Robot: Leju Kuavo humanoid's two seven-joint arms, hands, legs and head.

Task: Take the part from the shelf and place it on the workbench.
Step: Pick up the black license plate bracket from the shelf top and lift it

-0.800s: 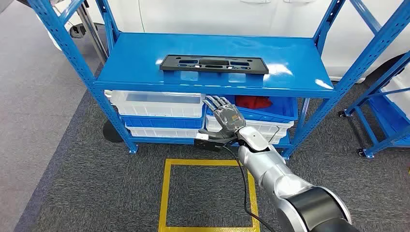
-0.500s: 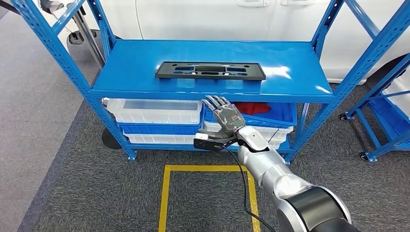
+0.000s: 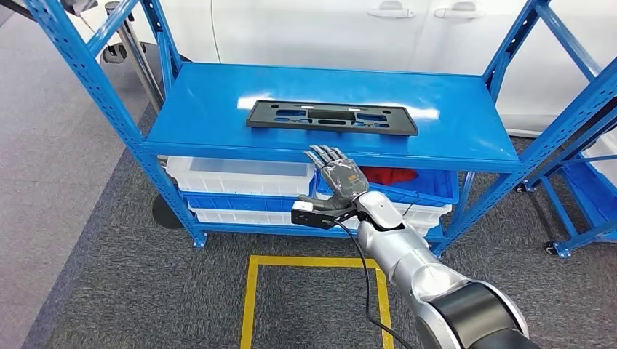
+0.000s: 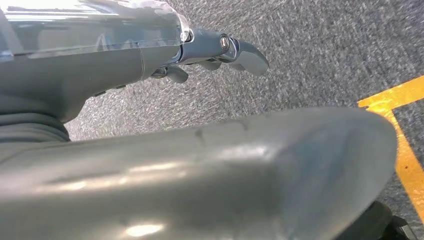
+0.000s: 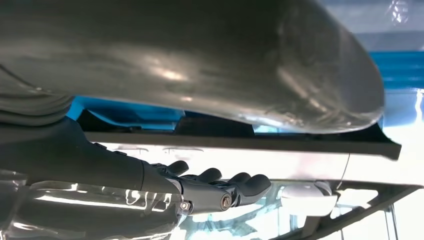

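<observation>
We read no words or labels. Left hand over grey carpet, fingers bent a bit, holding nothing. One blue shelf. White and blue bins under it. One black part flat on shelf top. Right hand just below shelf edge, fingers straight, apart, holding nothing

The shelf is glossy blue painted metal, catching white glare. On it, the part looks matt black plastic. The bins are smooth white and blue plastic; the floor is rough grey carpet. The right hand has a brushed silver metal arm.
</observation>
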